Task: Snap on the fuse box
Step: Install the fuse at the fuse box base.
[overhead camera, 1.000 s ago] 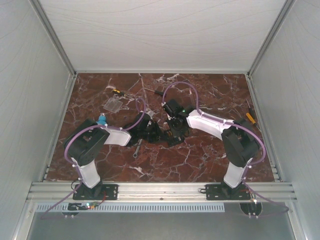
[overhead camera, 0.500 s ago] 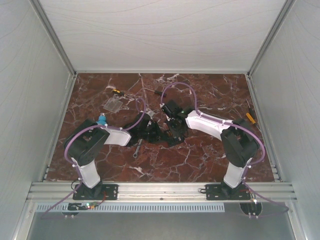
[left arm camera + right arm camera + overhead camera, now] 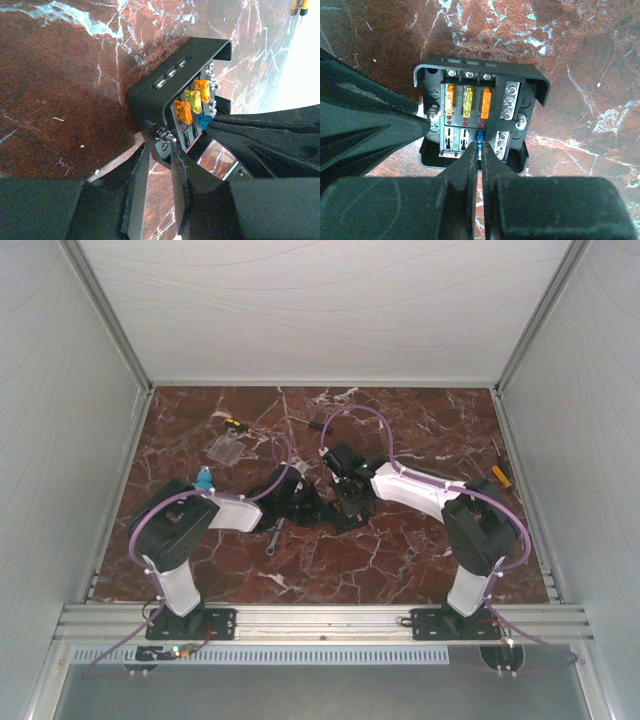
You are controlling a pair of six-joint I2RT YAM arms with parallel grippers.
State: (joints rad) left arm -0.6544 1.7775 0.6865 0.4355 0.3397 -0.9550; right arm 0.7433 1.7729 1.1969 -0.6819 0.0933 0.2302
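Your two arms meet at the middle of the red marble table [image 3: 400,560], both working on the black fuse box [image 3: 480,80], which sits between them with its uncovered face turned up to the right wrist camera. Your left gripper [image 3: 161,150] is clamped on the box: one finger lies on each side of a flange at the box's left edge, just below a silver screw [image 3: 161,133]. Your right gripper [image 3: 480,144] comes in from the near side with its fingers pressed together, their tips at a small blue fuse [image 3: 480,136] in the lower row. You cannot tell from these views whether that fuse is pinched or only touched.

Three fuses stand in the upper row, an orange fuse [image 3: 450,100], a yellow fuse [image 3: 468,100] and a second orange fuse [image 3: 485,101], with silver terminal screws [image 3: 509,102] beside them on the right.

The clear plastic cover [image 3: 227,448] lies flat on the far left of the table, well apart from the box. Just beyond it is a yellow-and-black screwdriver [image 3: 232,424]. A small metal wrench [image 3: 274,538] rests near your left arm, and an orange-handled screwdriver [image 3: 500,475] lies by the right wall.
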